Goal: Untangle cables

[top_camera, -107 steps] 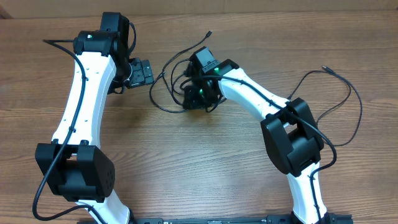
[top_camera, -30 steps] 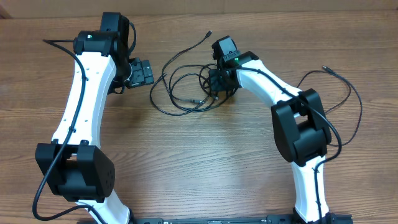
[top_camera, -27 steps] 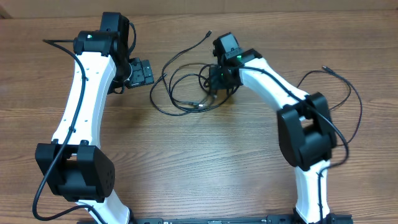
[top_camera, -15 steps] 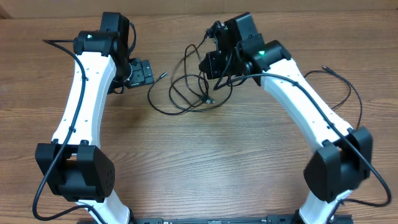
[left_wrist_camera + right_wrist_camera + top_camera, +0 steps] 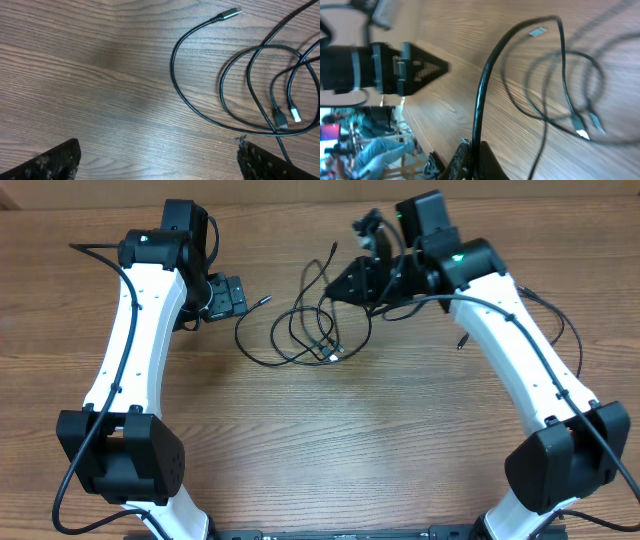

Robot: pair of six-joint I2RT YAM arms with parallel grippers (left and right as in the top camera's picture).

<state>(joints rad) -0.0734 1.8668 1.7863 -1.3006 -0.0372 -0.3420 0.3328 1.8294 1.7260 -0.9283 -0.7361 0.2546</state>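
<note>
Pinches one black cable [image 5: 481, 100] in the right gripper [image 5: 470, 158] — jaws pressed fully together on the cord, with nothing else caught between them. Holds it up off the wooden counter [image 5: 350, 440] near the far edge, the cord running from the jaws down and to the left into the loose tangle of cables [image 5: 305, 330] lying flat on the wood. Keeps the left gripper [image 5: 228, 295] spread as wide as it goes — clasping nothing, touching nothing, parked near the tangle's left edge but apart from it. Shows, from the left wrist, only two dark fingertips [image 5: 50, 162] at the lower corners with bare wood between them. Shows beyond them the looped cords: one silver-tipped plug [image 5: 231, 13] lying apart at the top, and two more plugs [image 5: 287, 117] side by side inside the loops.
</note>
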